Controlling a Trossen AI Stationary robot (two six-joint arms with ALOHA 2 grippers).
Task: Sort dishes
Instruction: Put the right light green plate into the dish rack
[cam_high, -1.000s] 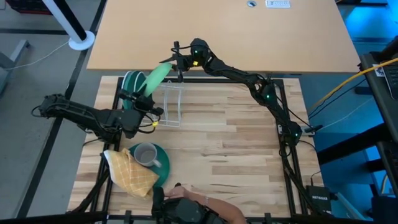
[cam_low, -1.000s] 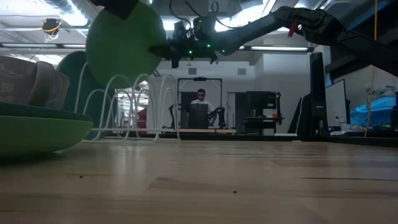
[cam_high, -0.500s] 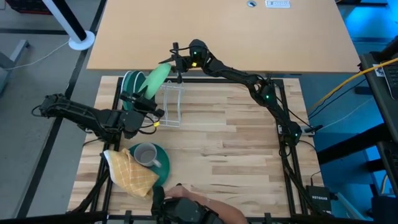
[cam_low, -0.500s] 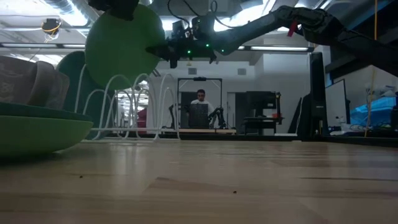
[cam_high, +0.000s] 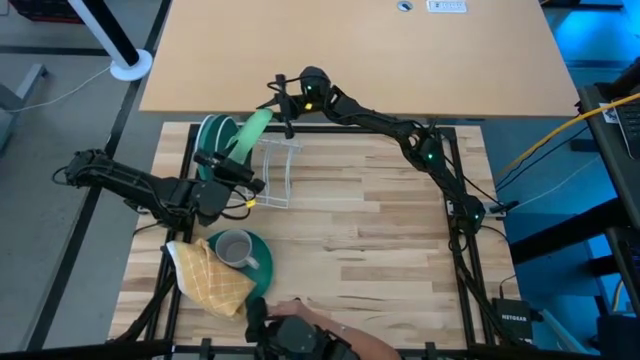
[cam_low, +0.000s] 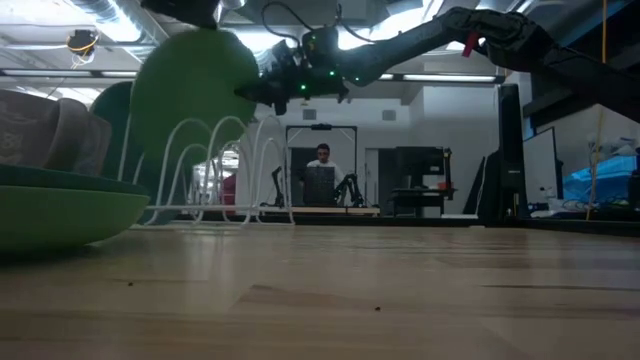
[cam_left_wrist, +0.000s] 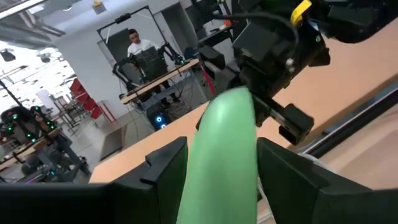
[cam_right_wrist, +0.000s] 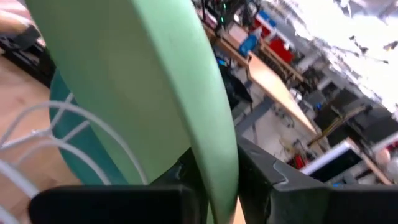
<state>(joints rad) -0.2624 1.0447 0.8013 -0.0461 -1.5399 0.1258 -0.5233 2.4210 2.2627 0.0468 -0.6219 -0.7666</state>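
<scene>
A light green plate (cam_high: 250, 133) stands nearly on edge over the white wire rack (cam_high: 276, 172), between its wires in the low view (cam_low: 190, 100). My left gripper (cam_high: 226, 166) is part open around its near rim, and my right gripper (cam_high: 282, 104) is shut on its far rim. A teal plate (cam_high: 209, 134) stands on edge in the rack just left of it. Another teal plate (cam_high: 262, 262) lies flat near the front left and carries the grey mug (cam_high: 233, 247). My left gripper has the green plate's rim (cam_left_wrist: 214, 168) loose between its two parted fingers (cam_left_wrist: 166, 169), one on each side. It comes from the table's left and is around the upper edge (cam_low: 190, 30). My right gripper pinches the opposite rim (cam_right_wrist: 217, 158) between its two fingers (cam_right_wrist: 264, 171), coming from the table's far right side. The plate stands steeply tilted, its lower part among the rack's wires; whether it rests on them I cannot tell.
A yellow checked cloth (cam_high: 210, 282) lies over the flat plate's left side. A person's hand (cam_high: 300, 335) is at the table's near edge. The right half of the wooden table (cam_high: 400, 250) is bare. A person sits in the room beyond (cam_low: 320, 160).
Both grippers have lowered the green plate into the rack and tipped it more upright; it shows thinner from above. My right gripper has gone a little down. Only the right stays shut on the plate; the left has opened.
</scene>
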